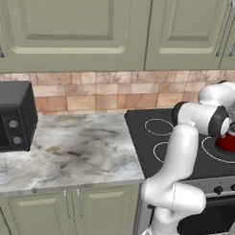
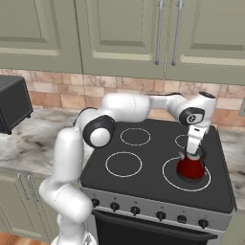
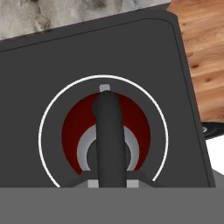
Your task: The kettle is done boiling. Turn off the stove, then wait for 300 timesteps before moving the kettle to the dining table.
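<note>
The end effector (image 2: 192, 154) is hanging straight above the red kettle (image 2: 191, 167), its fingers pressed together on the kettle's arched handle (image 3: 106, 131), which is running away from the hand camera. The kettle is sitting inside the front right burner ring (image 2: 186, 174) of the stove (image 2: 153, 182), so the coming lift is going straight up.

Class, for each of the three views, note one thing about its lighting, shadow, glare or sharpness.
Left base view: even, flat light, with no glare on the stove. Right base view: a soft shadow lies beside the kettle, and the edges look slightly soft. Hand view: the kettle's handle looms large and dark, with no reflections on the glass.
</note>
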Robot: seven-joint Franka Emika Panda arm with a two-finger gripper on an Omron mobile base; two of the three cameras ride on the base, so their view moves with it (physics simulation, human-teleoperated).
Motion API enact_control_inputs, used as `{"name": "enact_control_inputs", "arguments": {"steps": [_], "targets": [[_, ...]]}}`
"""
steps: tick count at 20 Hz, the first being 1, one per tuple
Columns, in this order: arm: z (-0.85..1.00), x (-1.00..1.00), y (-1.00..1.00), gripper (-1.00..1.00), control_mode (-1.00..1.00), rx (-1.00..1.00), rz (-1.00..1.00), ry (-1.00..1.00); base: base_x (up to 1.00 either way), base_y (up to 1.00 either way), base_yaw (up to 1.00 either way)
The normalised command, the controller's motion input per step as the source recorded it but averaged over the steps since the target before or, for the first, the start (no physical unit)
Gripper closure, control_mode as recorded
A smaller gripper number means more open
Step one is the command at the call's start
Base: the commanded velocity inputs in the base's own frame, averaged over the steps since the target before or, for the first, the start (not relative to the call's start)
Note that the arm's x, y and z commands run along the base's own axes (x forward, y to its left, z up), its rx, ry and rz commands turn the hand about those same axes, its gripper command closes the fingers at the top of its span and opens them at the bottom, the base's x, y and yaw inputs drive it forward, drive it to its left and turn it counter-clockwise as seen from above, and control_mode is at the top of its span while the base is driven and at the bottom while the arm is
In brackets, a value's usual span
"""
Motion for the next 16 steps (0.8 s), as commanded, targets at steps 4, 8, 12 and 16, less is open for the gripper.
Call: {"name": "enact_control_inputs", "arguments": {"steps": [4,8,12,16], "targets": [[0.25,-0.09,0.0,1.0,-1.0,0.0,0.0,0.0,0.0,0.0,0.0],[0.34,-0.14,0.0,1.0,-1.0,0.0,0.0,0.0,0.0,0.0,0.0],[0.22,-0.24,0.0,1.0,-1.0,0.0,0.0,0.0,0.0,0.0,0.0],[0.11,-0.4,0.0,1.0,-1.0,0.0,0.0,0.0,0.0,0.0,0.0]]}}
